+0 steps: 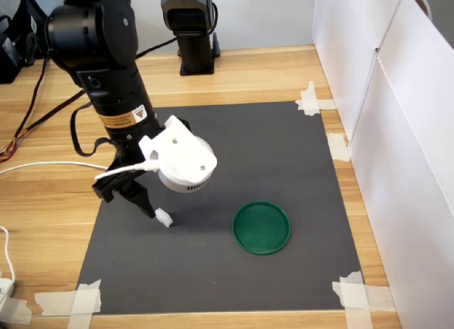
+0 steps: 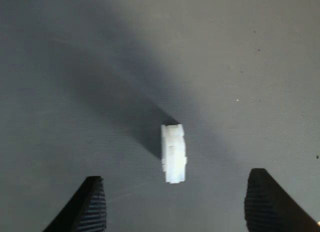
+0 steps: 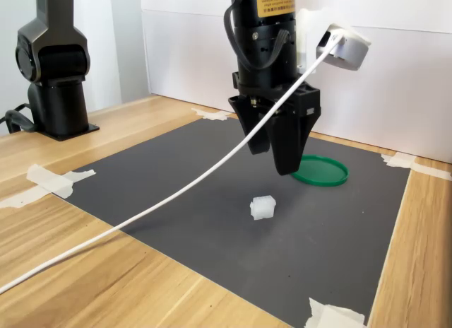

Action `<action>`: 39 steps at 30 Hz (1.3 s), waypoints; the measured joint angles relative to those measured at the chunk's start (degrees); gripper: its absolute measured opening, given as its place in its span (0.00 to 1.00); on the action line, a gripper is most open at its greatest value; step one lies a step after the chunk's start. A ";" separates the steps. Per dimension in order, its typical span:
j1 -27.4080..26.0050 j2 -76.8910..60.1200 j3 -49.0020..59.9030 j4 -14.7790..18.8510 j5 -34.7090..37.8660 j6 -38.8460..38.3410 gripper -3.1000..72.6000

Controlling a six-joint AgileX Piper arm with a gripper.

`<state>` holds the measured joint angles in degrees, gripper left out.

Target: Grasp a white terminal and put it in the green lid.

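Observation:
The white terminal (image 1: 164, 217) (image 3: 262, 208) lies on the dark grey mat (image 1: 248, 152), a tiny ridged block. In the wrist view the white terminal (image 2: 173, 153) sits between and a little ahead of my two black fingertips (image 2: 85, 207). My gripper (image 1: 135, 201) (image 2: 175, 207) (image 3: 270, 162) hangs open above it, holding nothing and not touching it. The green lid (image 1: 262, 227) (image 3: 320, 170) rests flat on the mat with nothing in it, to the right of the terminal in the first exterior view.
White tape strips (image 1: 85, 300) hold the mat's corners to the wooden table (image 1: 42, 222). A second black arm base (image 1: 190, 31) (image 3: 56, 66) stands at the back. White panels (image 1: 397, 102) wall the first exterior view's right. A white cable (image 3: 176, 194) trails from my wrist camera.

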<state>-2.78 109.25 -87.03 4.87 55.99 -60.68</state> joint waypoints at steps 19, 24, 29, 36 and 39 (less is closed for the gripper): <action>0.00 6.00 0.00 -0.92 -1.49 0.61 0.93; 0.00 6.43 0.00 -1.73 -1.54 0.74 0.90; 0.00 7.29 0.00 -2.05 -1.56 1.14 0.73; 0.00 7.35 0.00 -2.05 -1.80 2.66 0.30; 0.00 7.35 0.00 -2.05 -1.91 2.65 0.15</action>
<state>-2.78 116.60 -87.03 2.82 54.07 -58.03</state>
